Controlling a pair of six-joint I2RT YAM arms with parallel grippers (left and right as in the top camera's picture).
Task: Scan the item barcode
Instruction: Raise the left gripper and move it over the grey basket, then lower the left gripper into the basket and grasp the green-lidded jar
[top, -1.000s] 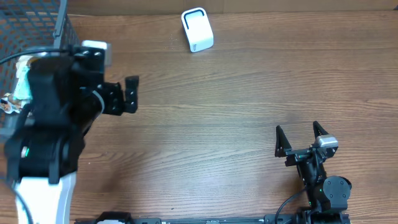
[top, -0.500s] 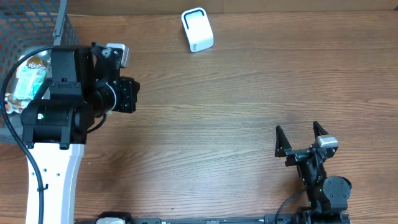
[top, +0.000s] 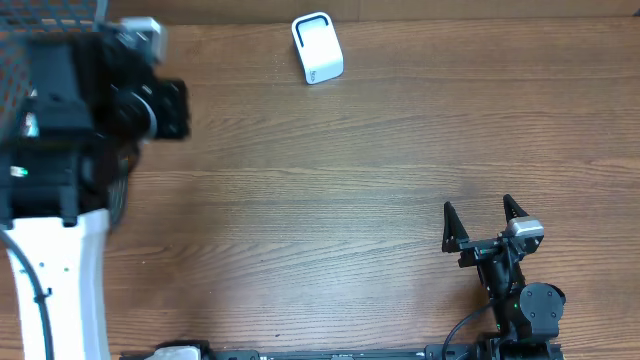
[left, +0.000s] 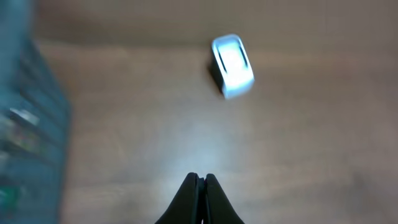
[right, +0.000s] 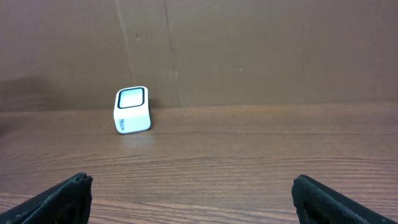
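The task has hardly begun. The left gripper is closed on nothing, near the blurred basket. The item cannot be made out and is probably inside the basket. The scanner stands at the far edge of the table. The right gripper is wide open and holds nothing.

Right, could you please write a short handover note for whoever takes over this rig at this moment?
Left hand: shut on nothing, beside the plastic basket at the left end of the table.
Right hand: open and empty, near its base.
Scanner: on the far side, nothing near it.
Done: nothing yet; no item is held.
Left: take an item, presumably from the basket, and show its barcode to the scanner.
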